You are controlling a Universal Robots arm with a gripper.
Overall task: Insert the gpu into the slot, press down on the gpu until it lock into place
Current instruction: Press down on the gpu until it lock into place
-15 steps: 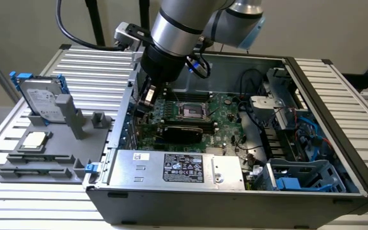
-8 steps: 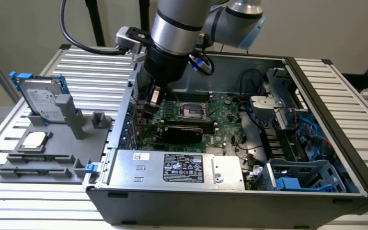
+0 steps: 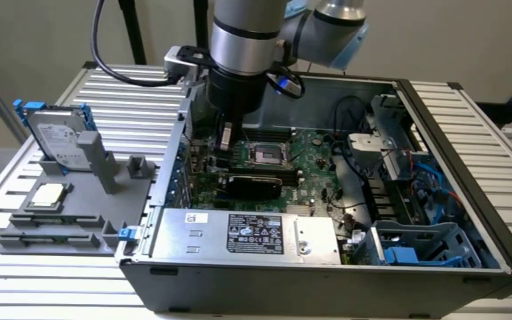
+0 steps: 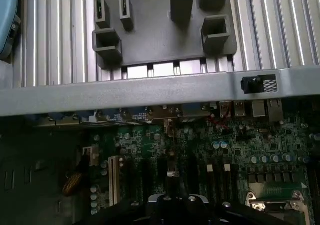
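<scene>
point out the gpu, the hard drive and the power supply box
gpu (image 3: 254, 184), exterior view, middle of its black face.
hard drive (image 3: 58, 138), exterior view, its silver label face.
power supply box (image 3: 247, 233), exterior view, its top label.

— What lies behind the work area?
— A plain beige wall across the upper left of the frame, evenly lit.
— And underneath?
— A ribbed, silver slatted surface, running to the right edge, with a black pole rising at the back.

Silver power-supply box; hard drive
</scene>
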